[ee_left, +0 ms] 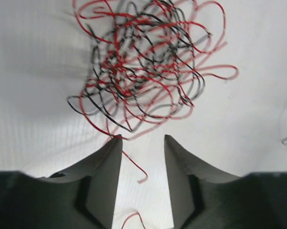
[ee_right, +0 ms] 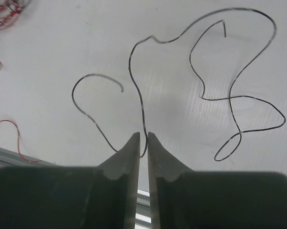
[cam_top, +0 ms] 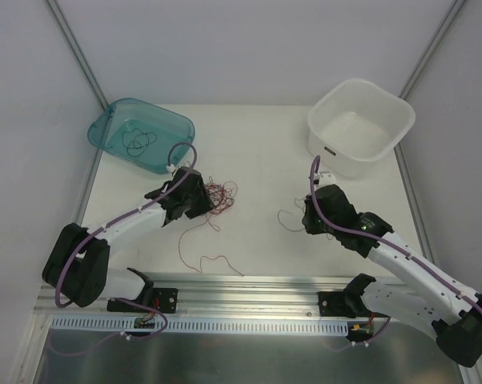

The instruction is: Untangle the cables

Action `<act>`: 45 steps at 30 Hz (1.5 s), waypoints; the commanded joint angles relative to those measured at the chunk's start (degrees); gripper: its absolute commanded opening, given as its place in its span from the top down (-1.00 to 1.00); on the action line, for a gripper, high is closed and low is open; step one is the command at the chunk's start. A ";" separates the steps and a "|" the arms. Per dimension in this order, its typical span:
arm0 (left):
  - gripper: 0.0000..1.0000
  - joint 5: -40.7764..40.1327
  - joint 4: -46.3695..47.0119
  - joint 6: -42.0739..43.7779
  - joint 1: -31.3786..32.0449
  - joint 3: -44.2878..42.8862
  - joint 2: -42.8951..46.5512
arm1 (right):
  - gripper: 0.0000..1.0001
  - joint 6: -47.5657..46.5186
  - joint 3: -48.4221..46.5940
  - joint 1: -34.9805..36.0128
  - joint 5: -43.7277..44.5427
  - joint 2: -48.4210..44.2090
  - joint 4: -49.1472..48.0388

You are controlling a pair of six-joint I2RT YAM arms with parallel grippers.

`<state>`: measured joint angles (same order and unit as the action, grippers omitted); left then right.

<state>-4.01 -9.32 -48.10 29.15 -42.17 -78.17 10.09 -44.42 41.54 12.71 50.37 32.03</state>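
The cables are a fist-sized ball of thin red and black curly strands (cam_top: 222, 195) on the white table, filling the top of the left wrist view (ee_left: 143, 67). My left gripper (cam_top: 199, 204) sits just at its near side, open and empty (ee_left: 142, 138); one red strand end (ee_left: 139, 172) lies between the jaws. My right gripper (cam_top: 309, 221) is apart at the table's right. Its jaws (ee_right: 143, 136) are nearly together and empty, above a single long black strand (ee_right: 141, 95), which lies in loops on the table (cam_top: 289, 220).
A teal bin (cam_top: 181, 128) at the back left holds a few black strands (cam_top: 137, 141). A white tub (cam_top: 389, 144) stands at the back right. A loose red strand (cam_top: 202, 250) lies near the front edge, by the metal rail (cam_top: 249, 284).
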 commanded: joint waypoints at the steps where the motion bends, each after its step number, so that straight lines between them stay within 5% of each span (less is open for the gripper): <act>1: 0.14 5.84 0.10 3.71 1.35 2.35 7.22 | 0.70 3.18 1.35 -0.32 2.84 0.69 -2.33; 8: -0.47 13.32 -0.61 3.63 2.49 5.69 15.94 | 0.25 10.82 3.82 -0.67 13.90 2.54 6.54; 12: -0.81 17.36 -0.70 3.10 2.84 7.54 20.15 | -0.41 13.03 4.87 -0.67 15.59 -0.96 6.30; 18: -0.98 19.04 -1.05 2.92 3.29 8.69 24.20 | -0.87 9.26 4.26 -1.64 12.70 1.13 1.47; 21: -0.98 19.22 -1.58 3.54 3.37 8.42 25.09 | -0.92 2.85 3.73 -1.72 8.48 5.96 -2.84; 26: -0.98 19.92 -2.72 4.59 3.64 8.77 25.70 | -0.89 -7.87 2.85 -4.35 5.15 12.29 -5.74; 36: -0.98 18.78 -3.95 5.29 3.64 9.65 27.46 | -0.64 -12.72 0.13 -6.91 -3.12 25.38 -11.46; 42: -0.98 18.51 -4.12 5.29 3.72 10.27 27.28 | -0.25 -13.86 -2.77 -6.82 -6.03 33.82 -12.43; 45: -0.98 18.25 -4.13 5.12 3.73 10.44 27.11 | 0.19 -14.48 -4.00 -6.91 -7.69 36.02 -11.91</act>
<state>14.50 -13.21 -43.94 32.34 -32.56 -51.68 -3.22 -45.76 34.85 7.64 85.49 20.91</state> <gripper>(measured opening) 0.992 0.452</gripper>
